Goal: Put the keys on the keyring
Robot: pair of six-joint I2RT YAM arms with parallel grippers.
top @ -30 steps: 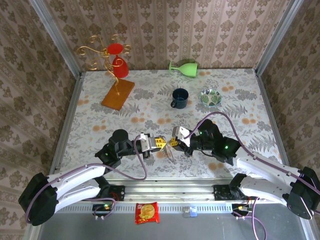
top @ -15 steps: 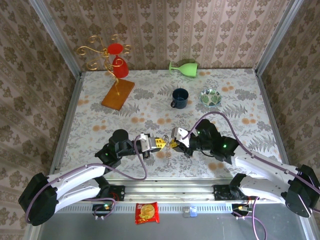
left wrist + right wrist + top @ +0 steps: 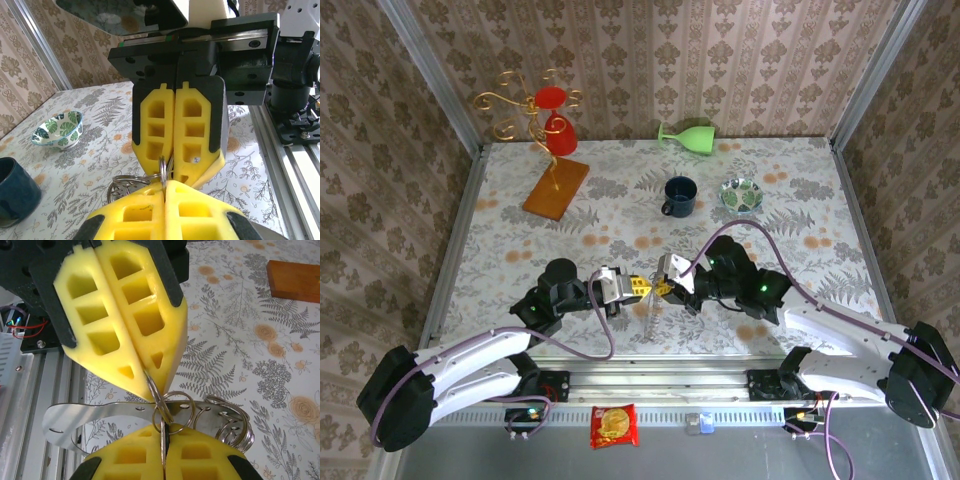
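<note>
My two grippers meet tip to tip well above the table near its front edge. The left gripper (image 3: 642, 287) (image 3: 165, 183) is shut on a small split ring (image 3: 163, 172). That ring links into another small ring (image 3: 175, 412). The right gripper (image 3: 666, 288) (image 3: 164, 434) is shut on a thin flat metal piece (image 3: 163, 447) seen edge-on, seemingly a key, with that second ring through it. The keyring (image 3: 100, 412) (image 3: 649, 318), a curved silver band with holes, hangs below the tips and carries several split rings (image 3: 235, 427). The key's head is hidden between the pads.
A blue mug (image 3: 679, 196) and a leaf-patterned bowl (image 3: 741, 194) stand mid-table. A green glass (image 3: 688, 135) lies at the back. At the back left is the gold wire stand (image 3: 520, 105) with a red glass on a wooden base (image 3: 557, 187). A snack packet (image 3: 614, 425) lies before the rail.
The right gripper has shifted slightly left, closer against the left one. The keyring now hangs straighter down beneath the tips. Both grips are unchanged.
</note>
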